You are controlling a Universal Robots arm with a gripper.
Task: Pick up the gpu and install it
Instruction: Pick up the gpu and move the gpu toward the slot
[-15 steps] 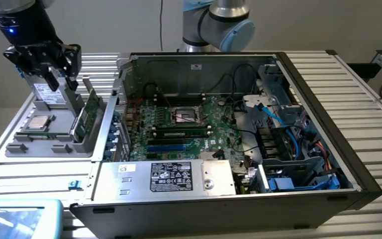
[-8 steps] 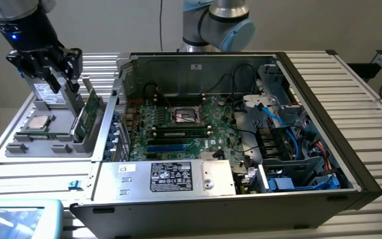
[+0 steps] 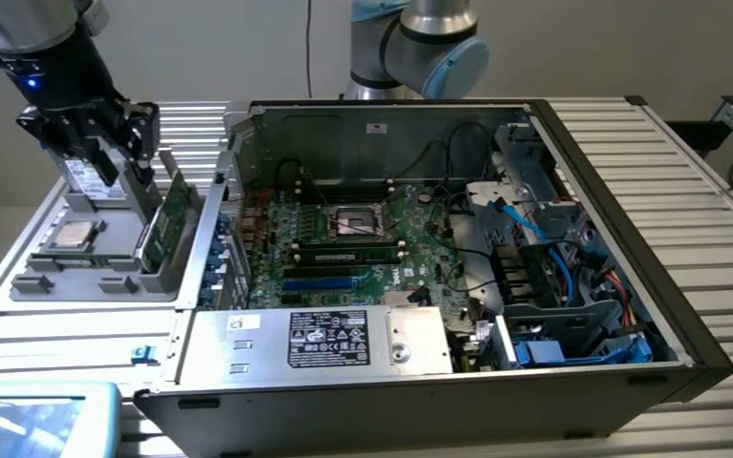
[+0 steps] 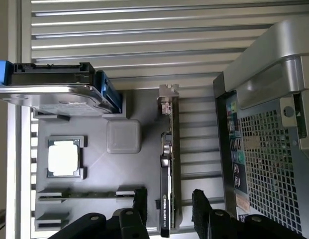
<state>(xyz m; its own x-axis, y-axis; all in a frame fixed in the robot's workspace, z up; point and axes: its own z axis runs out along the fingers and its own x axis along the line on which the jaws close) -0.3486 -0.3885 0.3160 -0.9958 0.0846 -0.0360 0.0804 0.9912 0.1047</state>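
The gpu stands on its long edge in a slot of the grey parts holder, at the exterior view's left, beside the open computer case. In the wrist view the gpu shows edge-on, its metal bracket at the far end. My gripper hangs just above the holder. It is open, with the black fingers on either side of the card's near end and a gap on both sides. Nothing is held. Inside the case the motherboard lies exposed, with blue expansion slots.
The holder also carries a silver hard drive standing upright, a processor chip and a thin memory stick. The case's perforated rear wall is close beside the card. A power supply and cables fill the case's near side.
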